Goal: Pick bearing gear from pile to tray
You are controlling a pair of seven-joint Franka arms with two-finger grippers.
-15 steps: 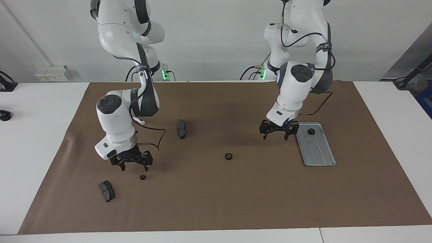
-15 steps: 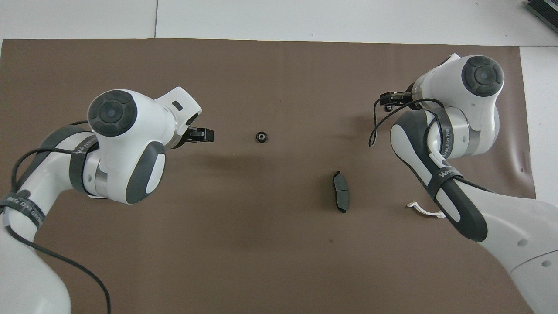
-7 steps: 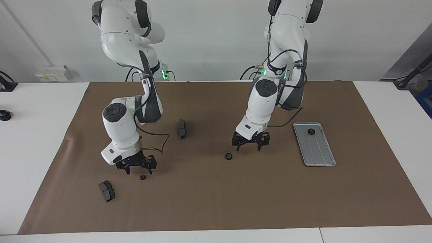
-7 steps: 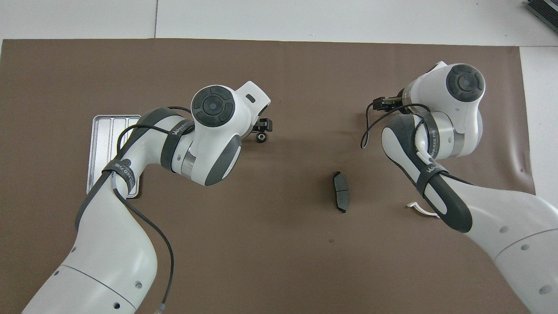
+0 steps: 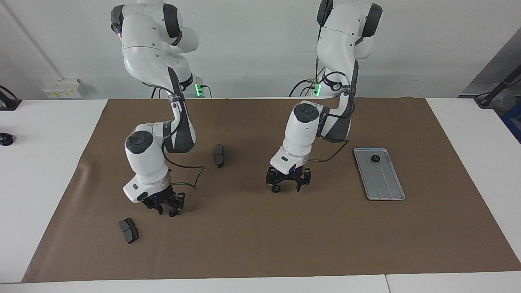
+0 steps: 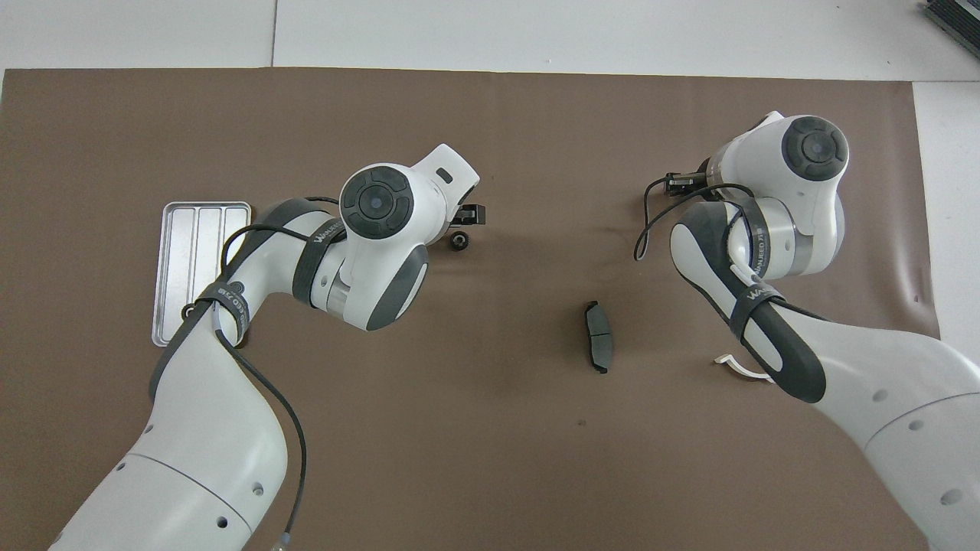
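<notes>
1. Left gripper (image 5: pixel 287 187) is sitting low over the middle of the brown mat (image 5: pixel 260 240) with its jaws spread wide, gripping nothing.
2. One small black gear (image 5: pixel 276 189) is lying on the mat right at one fingertip of that gripper. I can't tell whether they are touching.
3. Right gripper (image 5: pixel 166 208) is hanging low over the mat toward the right arm's end, with a second gear (image 5: pixel 173 213) at its tip. It is partly open, not clamping that gear. I can't tell whether it is closing.
4. Tray (image 5: pixel 384 185) is lying flat toward the left arm's end, well apart from both grippers, and a third gear (image 5: pixel 375 158) is sitting in the end of it nearer the robots.
5. One dark brake pad (image 5: pixel 219 155) is lying between the two arms, nearer the robots than the loose gears. Another pad (image 5: pixel 129 230) is lying farther out, near the right gripper.
6. White half-ring (image 6: pixel 736 369) is showing beside the right arm in the overhead view, partly covered by it.
</notes>
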